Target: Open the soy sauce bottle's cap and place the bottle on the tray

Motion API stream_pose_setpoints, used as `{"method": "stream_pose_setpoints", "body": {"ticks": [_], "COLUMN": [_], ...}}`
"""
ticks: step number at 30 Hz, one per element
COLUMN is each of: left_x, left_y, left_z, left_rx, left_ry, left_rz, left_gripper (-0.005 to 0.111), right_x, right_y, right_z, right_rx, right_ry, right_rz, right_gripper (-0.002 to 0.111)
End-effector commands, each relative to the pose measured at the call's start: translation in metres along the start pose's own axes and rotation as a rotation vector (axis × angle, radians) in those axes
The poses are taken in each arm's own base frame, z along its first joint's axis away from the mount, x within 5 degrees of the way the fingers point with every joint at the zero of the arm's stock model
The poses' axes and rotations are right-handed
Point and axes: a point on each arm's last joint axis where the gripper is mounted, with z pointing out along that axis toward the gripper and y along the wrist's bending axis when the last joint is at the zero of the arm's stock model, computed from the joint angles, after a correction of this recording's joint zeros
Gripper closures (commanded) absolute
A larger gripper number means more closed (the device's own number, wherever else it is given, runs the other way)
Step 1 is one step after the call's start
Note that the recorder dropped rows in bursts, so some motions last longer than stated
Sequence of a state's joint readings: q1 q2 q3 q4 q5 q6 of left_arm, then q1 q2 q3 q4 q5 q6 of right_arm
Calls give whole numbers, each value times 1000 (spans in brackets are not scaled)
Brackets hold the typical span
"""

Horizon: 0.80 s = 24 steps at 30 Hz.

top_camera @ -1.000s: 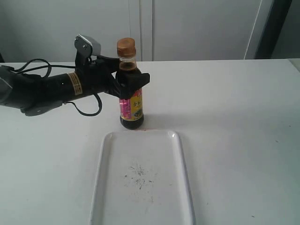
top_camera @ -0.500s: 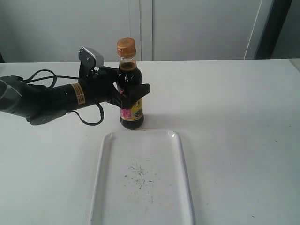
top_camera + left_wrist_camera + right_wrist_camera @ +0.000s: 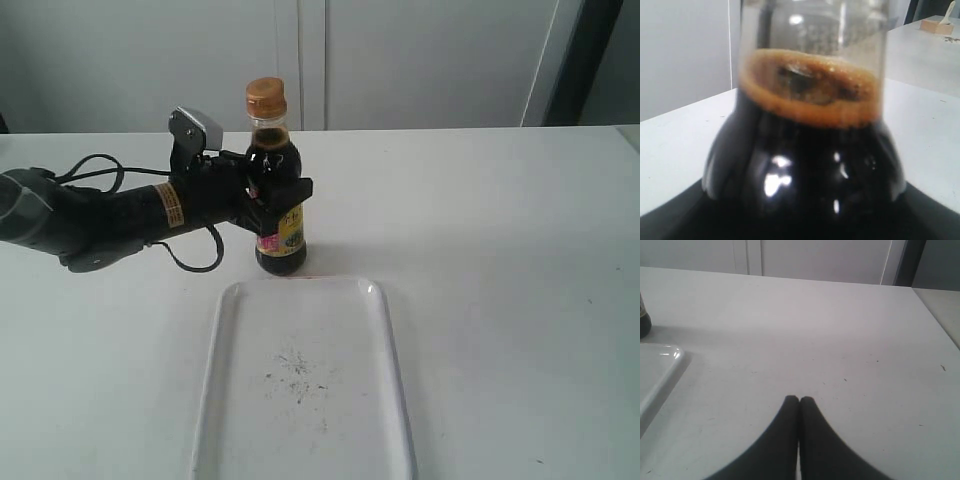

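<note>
The left gripper [image 3: 277,196] grips the soy sauce bottle [image 3: 276,180] around its body, jaws clamped just below the shoulder, lower than 1 second ago, when they were open nearer the neck. The bottle stands upright on the white table [image 3: 500,250], just behind the tray [image 3: 385,330], which lies bare. The cap [image 3: 265,96] looks closed, so both steps of the task appear undone.

The left wrist view shows only the bottle's dark shoulder [image 3: 805,165] and a foamy liquid line. The right wrist view alone shows the right gripper [image 3: 799,401], fingertips pressed together on nothing, over bare table beside the tray's corner [image 3: 662,367].
</note>
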<state>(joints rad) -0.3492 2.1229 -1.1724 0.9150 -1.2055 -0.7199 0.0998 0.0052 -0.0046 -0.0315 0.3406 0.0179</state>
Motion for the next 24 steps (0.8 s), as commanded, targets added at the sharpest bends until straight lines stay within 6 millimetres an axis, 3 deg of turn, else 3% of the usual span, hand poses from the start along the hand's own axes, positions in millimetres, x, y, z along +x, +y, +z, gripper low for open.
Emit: {"method": "stream_pose_setpoints", "body": {"ticks": [1, 5, 24], "left_x": [-2, -1, 0], "left_y": [0, 0, -2], "left_z": [1, 1, 1], "left_rx": [1, 4, 24], "left_ry": [-8, -6, 6], "left_rz": [11, 34, 65], "left_gripper": [75, 106, 107], "right_x": [1, 1, -2], "right_y": [0, 0, -2], "right_z": [0, 0, 0], "right_rx": [7, 7, 23], "right_ry": [-6, -6, -40], "right_rz": [5, 5, -49], "right_gripper": [108, 108, 108]}}
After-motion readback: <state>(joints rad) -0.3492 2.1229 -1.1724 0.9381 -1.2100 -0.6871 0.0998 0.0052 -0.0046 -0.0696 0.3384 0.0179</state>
